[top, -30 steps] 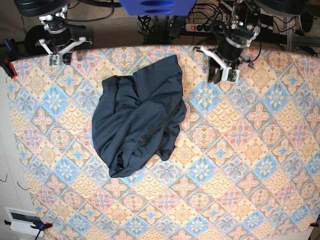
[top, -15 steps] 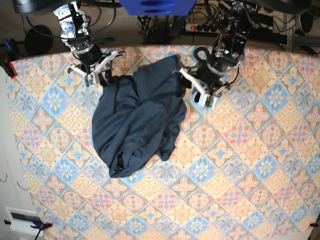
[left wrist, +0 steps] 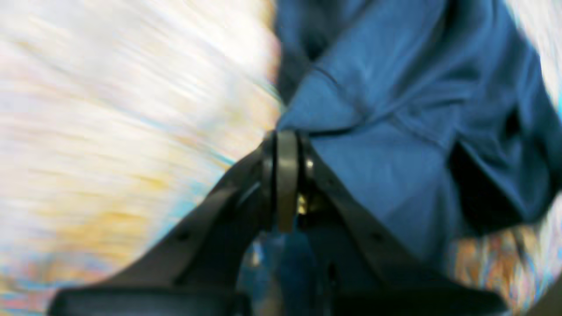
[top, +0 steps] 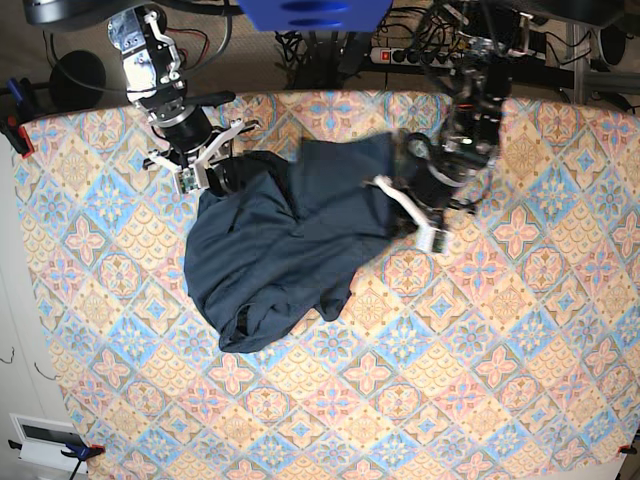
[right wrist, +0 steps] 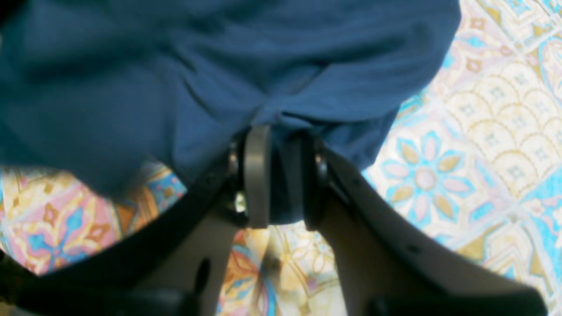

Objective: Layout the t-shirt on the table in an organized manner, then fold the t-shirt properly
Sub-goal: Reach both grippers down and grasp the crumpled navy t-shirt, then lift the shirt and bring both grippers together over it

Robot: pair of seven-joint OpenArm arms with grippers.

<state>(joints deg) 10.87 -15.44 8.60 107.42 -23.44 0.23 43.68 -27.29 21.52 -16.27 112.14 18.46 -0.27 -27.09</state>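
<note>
The dark navy t-shirt point(top: 270, 250) lies crumpled just left of the middle of the tiled table point(top: 480, 350). In the base view my left gripper point(top: 405, 215) is at the shirt's upper right edge, which is stretched out towards it. The left wrist view shows that gripper point(left wrist: 285, 134) shut, with a fold of the t-shirt point(left wrist: 395, 131) pinched at its tips; the picture is motion-blurred. My right gripper point(top: 210, 170) sits on the shirt's upper left edge. In the right wrist view it point(right wrist: 281, 131) is part open, with bunched t-shirt fabric point(right wrist: 175, 66) between its fingers.
Cables and a power strip point(top: 400, 55) lie behind the table's far edge. Red clamps hold the cloth at the far left point(top: 18, 135) and the near corners. A white box point(top: 45, 440) stands off the near-left corner. Bare patterned table point(right wrist: 461, 153) lies to the right of the shirt.
My left gripper closed on the shirt's right edge and dragged it rightward and nearer. The right gripper slid onto the shirt's upper left edge and is part open there.
</note>
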